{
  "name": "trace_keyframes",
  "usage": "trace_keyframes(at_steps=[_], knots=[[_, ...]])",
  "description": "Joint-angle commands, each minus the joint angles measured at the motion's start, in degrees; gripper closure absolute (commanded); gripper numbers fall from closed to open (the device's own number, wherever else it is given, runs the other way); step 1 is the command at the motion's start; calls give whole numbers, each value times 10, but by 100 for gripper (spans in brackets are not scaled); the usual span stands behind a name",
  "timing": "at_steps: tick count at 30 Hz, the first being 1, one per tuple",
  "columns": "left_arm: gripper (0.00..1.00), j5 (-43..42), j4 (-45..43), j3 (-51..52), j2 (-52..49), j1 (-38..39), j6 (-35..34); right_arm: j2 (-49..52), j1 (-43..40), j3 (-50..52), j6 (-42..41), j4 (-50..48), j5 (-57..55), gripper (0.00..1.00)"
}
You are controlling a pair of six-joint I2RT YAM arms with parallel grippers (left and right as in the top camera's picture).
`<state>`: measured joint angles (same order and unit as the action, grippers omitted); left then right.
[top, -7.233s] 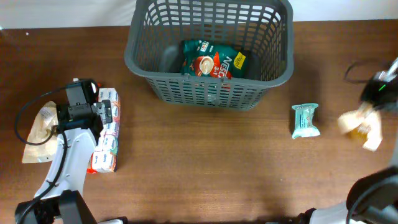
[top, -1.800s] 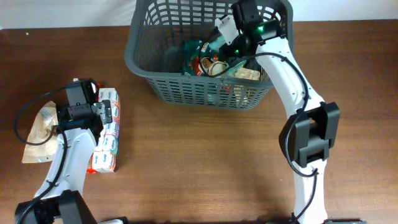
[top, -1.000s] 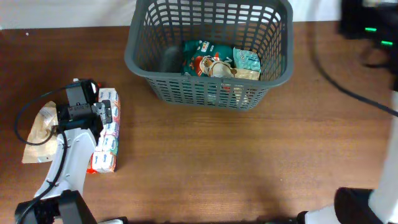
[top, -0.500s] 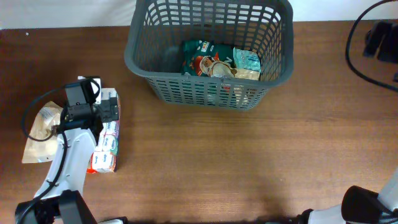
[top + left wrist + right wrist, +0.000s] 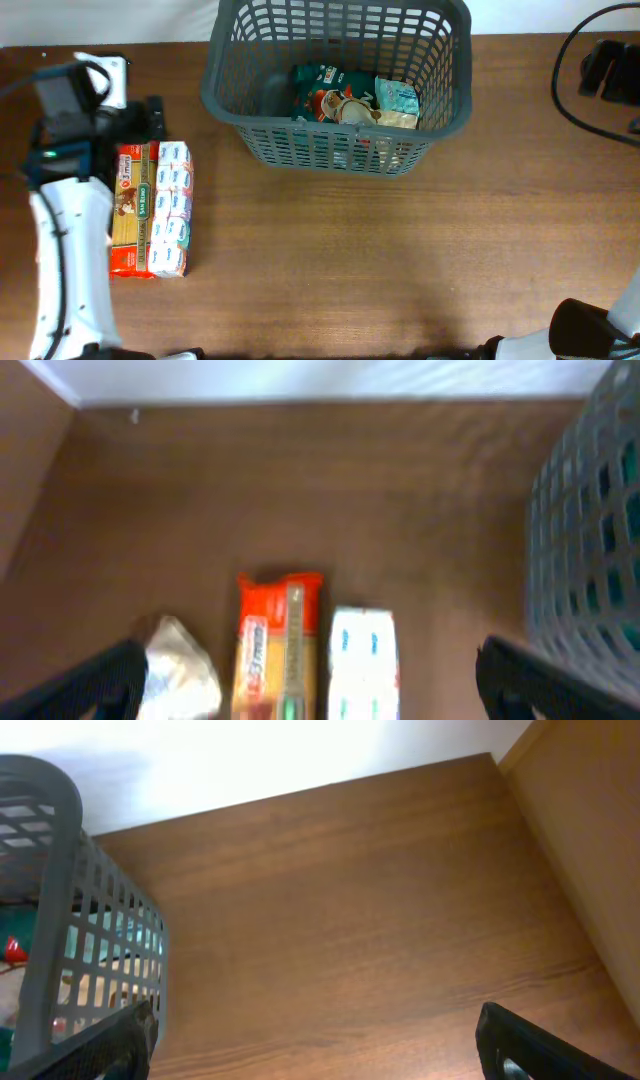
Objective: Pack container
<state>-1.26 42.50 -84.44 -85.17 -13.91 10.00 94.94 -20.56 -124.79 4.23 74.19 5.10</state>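
Left gripper (image 5: 322,685): spread, empty; best lowered square over red packet (image 5: 130,210), pinching its width, clear of white packet (image 5: 172,205); right gripper (image 5: 320,1045): spread, empty.

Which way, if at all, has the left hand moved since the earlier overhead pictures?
Yes. The left hand has shifted towards the top of the overhead view, off the packets it hovered over; they now lie uncovered below it.

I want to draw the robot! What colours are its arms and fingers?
The left arm is white with a black wrist block and a tiny green light. The right arm shows black parts and a looping black cable. Fingertips are black.
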Motion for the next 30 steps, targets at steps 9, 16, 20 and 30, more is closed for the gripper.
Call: trace_keyframes(at_steps=[9, 16, 20, 30], knots=[[1, -77, 228, -56, -31, -38, -31, 2, -2, 2, -7, 0, 7, 1], [1, -14, 255, -55, -135, -19, -31, 2, -2, 2, -7, 0, 7, 1], [1, -13, 237, -55, -206, -17, -27, 2, -2, 2, -7, 0, 7, 1], [1, 46, 185, -55, -303, 33, 14, 3, -2, 2, -7, 0, 7, 1]])
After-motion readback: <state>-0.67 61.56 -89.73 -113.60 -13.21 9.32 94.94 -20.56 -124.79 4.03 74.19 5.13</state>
